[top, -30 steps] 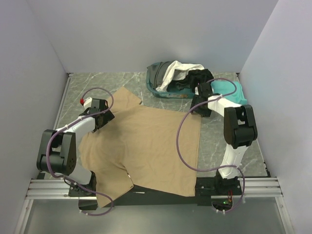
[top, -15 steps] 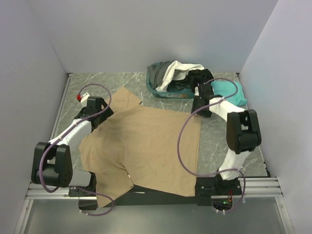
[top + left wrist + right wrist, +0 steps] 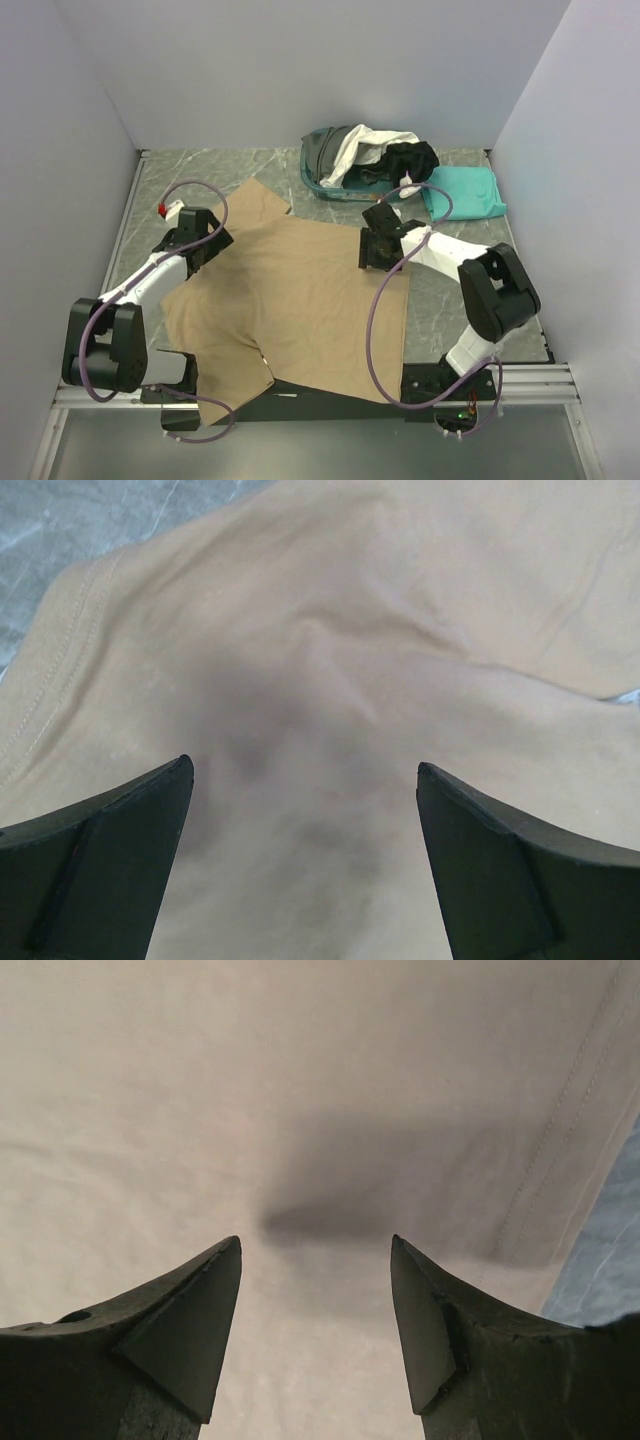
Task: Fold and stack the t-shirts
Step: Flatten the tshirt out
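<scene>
Right arm (image 3: 440, 250) swung from the tan t-shirt's back right corner to farther in over the cloth, both sets of jaws apart, so each should probably pinch an edge cleanly.

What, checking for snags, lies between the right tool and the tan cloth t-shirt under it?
Nothing: the right wrist view shows the right tool open over bare tan cloth t-shirt.

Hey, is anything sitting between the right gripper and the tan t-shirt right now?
Nothing visible. The right gripper hangs directly over the tan t-shirt, jaws open, with only bare cloth below, near its stitched hem.
</scene>
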Available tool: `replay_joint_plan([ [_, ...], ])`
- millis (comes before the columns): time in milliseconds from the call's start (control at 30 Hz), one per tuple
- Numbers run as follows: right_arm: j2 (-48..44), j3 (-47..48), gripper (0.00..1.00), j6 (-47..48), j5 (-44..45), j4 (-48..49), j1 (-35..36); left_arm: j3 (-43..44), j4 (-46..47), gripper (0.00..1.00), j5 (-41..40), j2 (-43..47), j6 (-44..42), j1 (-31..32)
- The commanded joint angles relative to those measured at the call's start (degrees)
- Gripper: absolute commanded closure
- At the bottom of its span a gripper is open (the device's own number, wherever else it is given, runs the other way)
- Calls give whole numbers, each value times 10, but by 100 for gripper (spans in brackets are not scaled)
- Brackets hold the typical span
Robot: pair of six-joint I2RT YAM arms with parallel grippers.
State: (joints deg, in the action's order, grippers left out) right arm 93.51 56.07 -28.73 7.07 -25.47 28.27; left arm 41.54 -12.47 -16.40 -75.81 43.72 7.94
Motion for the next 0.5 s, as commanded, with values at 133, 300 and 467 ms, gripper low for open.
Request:
replay_joint_plan([
  [133,89,53,31,-9,21,-62,-29,0,10,1,-4,-7,13,-2],
  [300,112,83,30,13,22,-70,-66,2,10,0,-9,-14,7,-2],
  [467,120,104,30,39,17,-67,-102,7,15,1,-4,-32,4,-2],
])
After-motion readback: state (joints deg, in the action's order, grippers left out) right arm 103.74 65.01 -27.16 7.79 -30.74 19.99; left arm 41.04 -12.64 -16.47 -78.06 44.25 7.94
